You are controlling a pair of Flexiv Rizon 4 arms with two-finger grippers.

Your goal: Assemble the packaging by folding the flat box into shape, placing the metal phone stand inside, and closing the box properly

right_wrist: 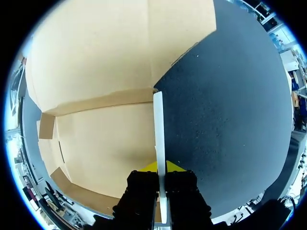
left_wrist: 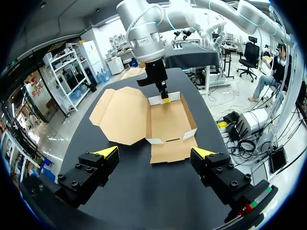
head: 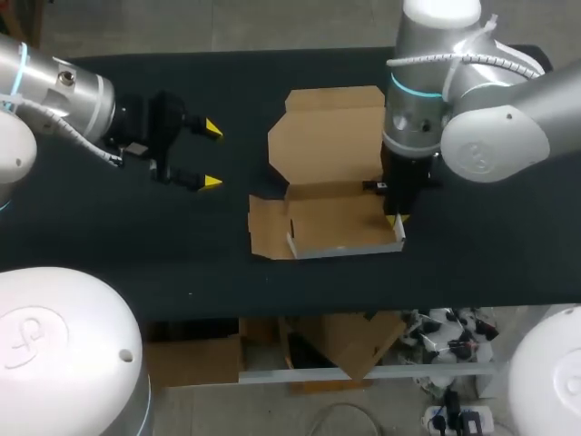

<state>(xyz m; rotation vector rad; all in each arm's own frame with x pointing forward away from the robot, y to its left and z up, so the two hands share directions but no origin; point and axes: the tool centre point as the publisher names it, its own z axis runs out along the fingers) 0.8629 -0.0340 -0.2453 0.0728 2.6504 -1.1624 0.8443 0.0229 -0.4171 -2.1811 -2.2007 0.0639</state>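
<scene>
A brown cardboard box lies part-folded at the table's middle, its white-edged front and right walls raised, its wide lid flat behind it and a side flap flat to its left. My right gripper points down at the box's right wall and is shut on it, a finger on each face. My left gripper hangs open well left of the box, nothing between its fingers. The left wrist view has the box ahead of the left gripper, with the right gripper at its far wall. No phone stand shows.
The black table top spreads on all sides of the box. Its front edge runs a short way before the box's front wall. Bare cloth lies between my left gripper and the box's left flap.
</scene>
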